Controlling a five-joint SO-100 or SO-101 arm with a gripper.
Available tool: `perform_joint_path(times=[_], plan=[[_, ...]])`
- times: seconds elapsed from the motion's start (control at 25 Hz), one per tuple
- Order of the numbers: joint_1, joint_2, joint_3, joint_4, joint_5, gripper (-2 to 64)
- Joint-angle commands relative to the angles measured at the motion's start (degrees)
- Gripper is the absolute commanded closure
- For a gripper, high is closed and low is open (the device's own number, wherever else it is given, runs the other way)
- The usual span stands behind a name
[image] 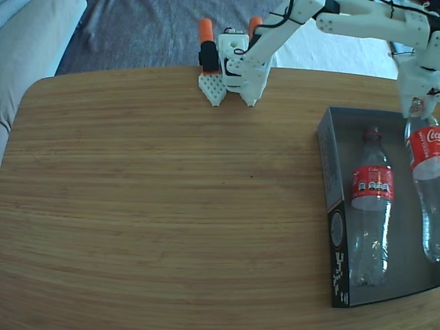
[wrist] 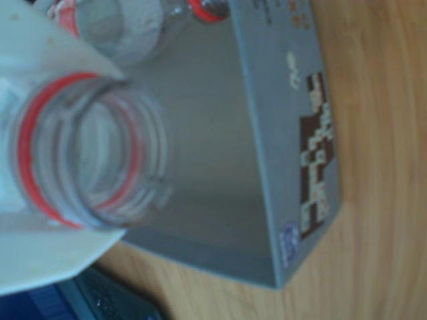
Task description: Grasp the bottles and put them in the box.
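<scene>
Gripper (wrist: 60,160) pinching second bottle (image: 427,185) by neck above box (image: 328,165), first bottle (image: 372,206) already inside; next: lowering it alongside, then releasing.

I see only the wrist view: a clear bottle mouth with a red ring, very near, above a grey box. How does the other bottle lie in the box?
Observer: In the fixed view, the other clear plastic bottle with a red label lies flat in the shallow grey cardboard box, on its left side.
Operator: Where is the held bottle's body?
Observer: The gripper grips its neck; the held bottle hangs over the box's right part, cut by the frame's edge.
</scene>
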Motion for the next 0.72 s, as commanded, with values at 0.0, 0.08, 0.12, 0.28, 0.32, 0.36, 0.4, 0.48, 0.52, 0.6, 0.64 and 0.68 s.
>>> perform_joint_path(times=[0.0, 0.08, 0.12, 0.28, 0.32, 0.36, 0.4, 0.48, 0.52, 0.6, 0.64, 0.68], plan=[[-1.49, 0.97, -2.02, 0.09, -0.62, 61.9], [-2.11, 0.97, -0.35, 0.09, -0.62, 61.9], [-2.20, 0.97, 0.70, 0.09, -0.62, 61.9], [-2.02, 0.97, 2.02, -0.26, -0.62, 61.9], [-1.85, 0.97, 1.93, -0.53, -0.62, 61.9], [-1.67, 0.88, 1.85, -0.70, -0.62, 61.9], [-1.58, 0.88, 1.85, -0.79, -0.62, 61.9], [-0.79, 0.88, 1.93, -0.79, -0.62, 61.9], [-0.35, 0.88, 1.76, -0.79, -0.62, 61.9], [0.26, 0.88, 1.58, -0.70, -0.70, 61.9], [0.44, 0.88, 1.58, -0.70, -0.70, 61.9], [1.05, 0.97, 1.49, -0.70, -0.70, 61.9]])
